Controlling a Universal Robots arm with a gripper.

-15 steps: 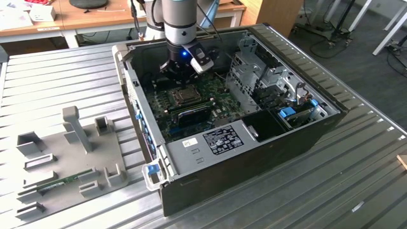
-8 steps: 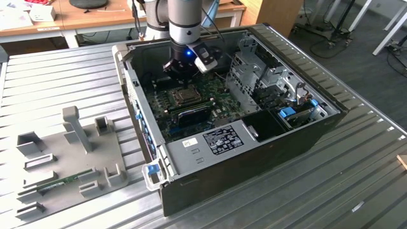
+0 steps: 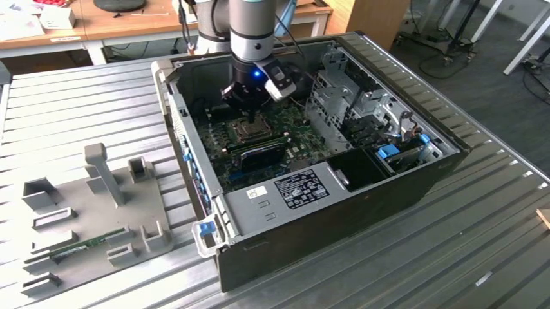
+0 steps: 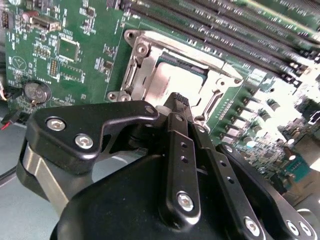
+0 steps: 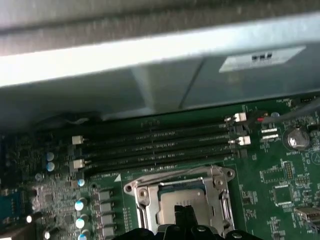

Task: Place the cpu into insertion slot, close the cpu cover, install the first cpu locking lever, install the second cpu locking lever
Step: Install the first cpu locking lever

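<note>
- Second wrist view: tool (image 4: pixel 181 100) fingers together, tip on the cpu (image 4: pixel 170 82) seated in the insertion slot (image 4: pixel 142 60).
- Risk: off-centre pressure could tilt it, bending socket pins.
- cpu cover (image 4: pixel 220 95) appears closed.

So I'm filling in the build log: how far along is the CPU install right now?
The cpu already sits in the insertion slot, and the cpu cover looks folded down around it. In hand: the gripper is right over the socket, fingers together, holding nothing I can see. I can't tell from these views whether either locking lever is latched, so treat both as still open items.
</note>
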